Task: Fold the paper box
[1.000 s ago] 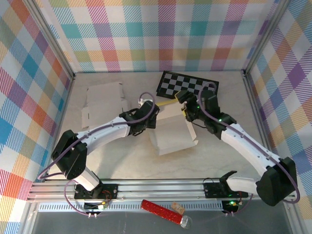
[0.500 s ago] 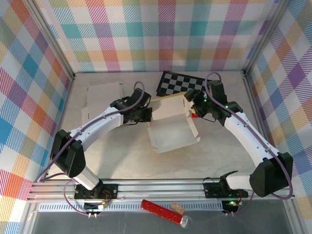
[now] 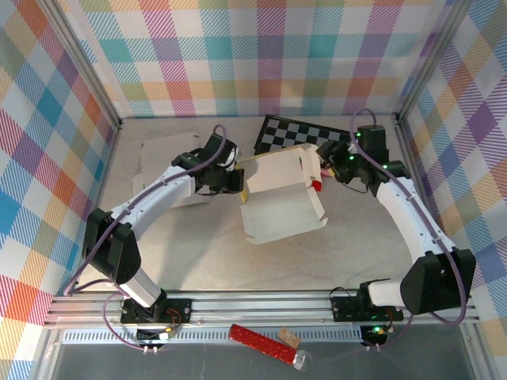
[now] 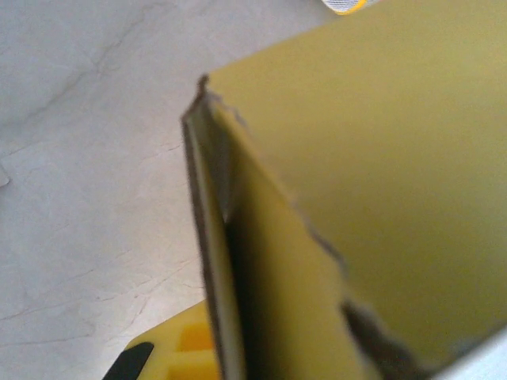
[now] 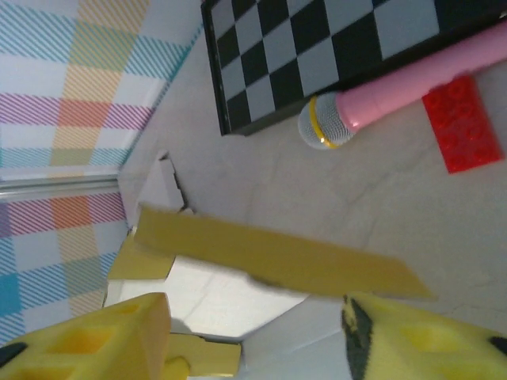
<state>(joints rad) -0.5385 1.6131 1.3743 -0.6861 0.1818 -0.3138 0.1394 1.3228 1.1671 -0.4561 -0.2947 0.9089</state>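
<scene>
Standing mid-table, the paper box [image 3: 281, 214] looks half formed: base flat, rear wall up, other flaps loose. The left gripper [image 3: 235, 180] pinches its left wall. The right gripper [image 3: 325, 166] gapes beside the rear flap.

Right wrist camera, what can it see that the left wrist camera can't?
Right wrist, not left: the checkerboard, a red block and the plaid wall. Left wrist, not right: a very close look at a ragged folded corner of the paper box. Both: the yellow-brown paper box, the pale table and yellow end effector fingers.
</scene>
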